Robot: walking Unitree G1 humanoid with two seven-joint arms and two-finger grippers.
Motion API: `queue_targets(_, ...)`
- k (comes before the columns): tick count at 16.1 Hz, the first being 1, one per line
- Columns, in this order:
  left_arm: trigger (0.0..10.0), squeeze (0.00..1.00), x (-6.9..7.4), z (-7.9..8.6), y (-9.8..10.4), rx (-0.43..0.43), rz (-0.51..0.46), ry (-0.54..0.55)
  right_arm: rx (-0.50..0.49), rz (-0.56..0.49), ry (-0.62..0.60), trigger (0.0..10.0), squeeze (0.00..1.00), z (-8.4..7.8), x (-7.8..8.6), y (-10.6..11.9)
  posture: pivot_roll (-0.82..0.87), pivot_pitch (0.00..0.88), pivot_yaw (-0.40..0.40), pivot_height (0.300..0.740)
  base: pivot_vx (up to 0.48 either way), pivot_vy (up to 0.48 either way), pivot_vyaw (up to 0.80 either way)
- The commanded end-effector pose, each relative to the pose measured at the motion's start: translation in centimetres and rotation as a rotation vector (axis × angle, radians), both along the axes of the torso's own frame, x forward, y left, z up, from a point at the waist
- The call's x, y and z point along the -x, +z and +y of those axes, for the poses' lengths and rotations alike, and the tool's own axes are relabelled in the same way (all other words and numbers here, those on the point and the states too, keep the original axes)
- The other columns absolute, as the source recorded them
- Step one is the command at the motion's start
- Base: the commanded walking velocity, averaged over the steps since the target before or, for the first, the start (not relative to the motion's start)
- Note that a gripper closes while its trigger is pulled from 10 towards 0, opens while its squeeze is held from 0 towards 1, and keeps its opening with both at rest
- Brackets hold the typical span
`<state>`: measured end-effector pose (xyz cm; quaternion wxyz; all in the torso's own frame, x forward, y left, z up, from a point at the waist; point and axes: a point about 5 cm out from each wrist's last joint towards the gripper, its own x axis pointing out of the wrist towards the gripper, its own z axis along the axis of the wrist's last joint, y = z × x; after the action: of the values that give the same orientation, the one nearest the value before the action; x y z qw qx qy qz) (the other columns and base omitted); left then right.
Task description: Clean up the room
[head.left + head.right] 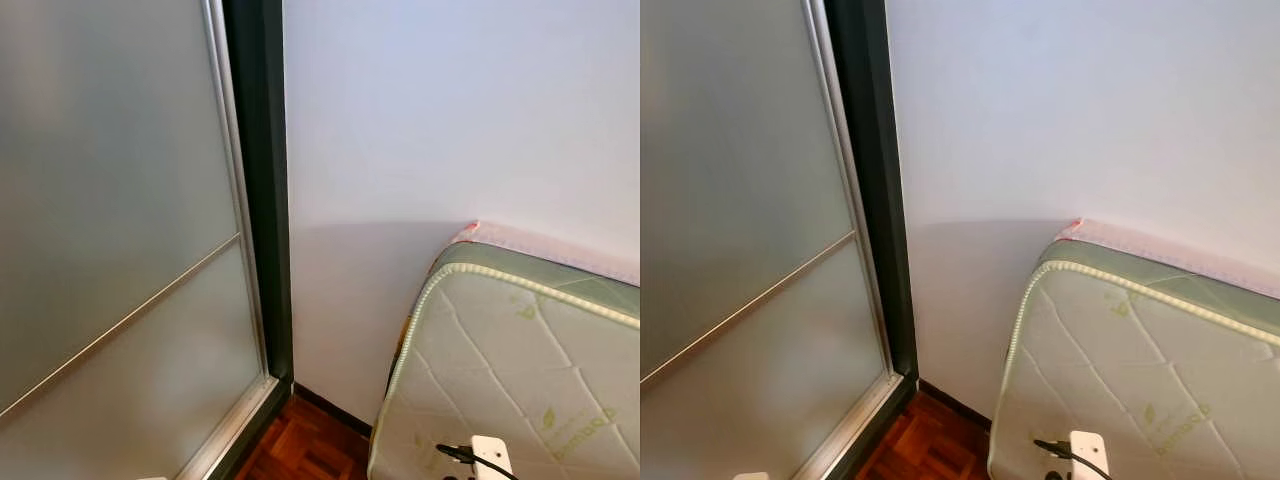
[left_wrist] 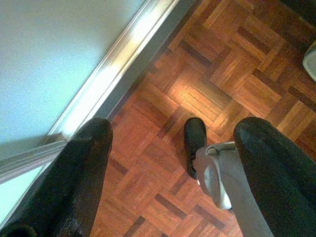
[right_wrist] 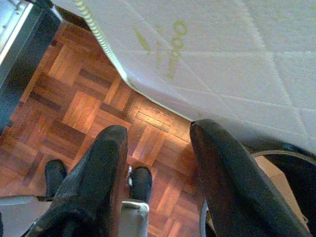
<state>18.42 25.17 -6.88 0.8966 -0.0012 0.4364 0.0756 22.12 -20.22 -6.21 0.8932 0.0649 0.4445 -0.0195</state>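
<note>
Left gripper (image 2: 170, 163) and right gripper (image 3: 158, 153) hang over parquet (image 2: 207, 89), fingers spread, empty (mattress (image 3: 222, 59) nearby).

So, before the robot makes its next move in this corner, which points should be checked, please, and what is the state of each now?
1. Left tool holds nothing: ok, fingers apart over bare parquet floor.
2. Right tool holds nothing: ok, fingers apart, mattress beyond them.
3. Something to tidy is in sight: not ok, the head views face the white wall, the frosted sliding door and the mattress.
4. Cable and white plug at the mattress kept free of the arms: cannot tell.
5. Robot's feet flat on the floor: ok.
</note>
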Motion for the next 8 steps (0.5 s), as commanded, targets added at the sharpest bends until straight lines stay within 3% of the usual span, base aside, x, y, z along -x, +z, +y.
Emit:
queue_targets(1, 10.0, 0.0, 0.32, -0.1, -0.21, 0.006, 0.015, 0.0, -0.01, 0.005, -0.004, 10.0, 0.0, 0.09, 0.04, -0.04, 0.08, 0.0, -0.039, 0.74, 0.0, 0.0, 0.0)
queue_targets(8, 10.0, 0.0, 0.22, -0.09, -0.16, 0.006, 0.015, -0.007, -0.014, 0.006, -0.013, 10.0, 0.0, 0.08, -0.01, -0.01, 0.08, 0.0, -0.037, 0.74, 0.0, 0.0, 0.0)
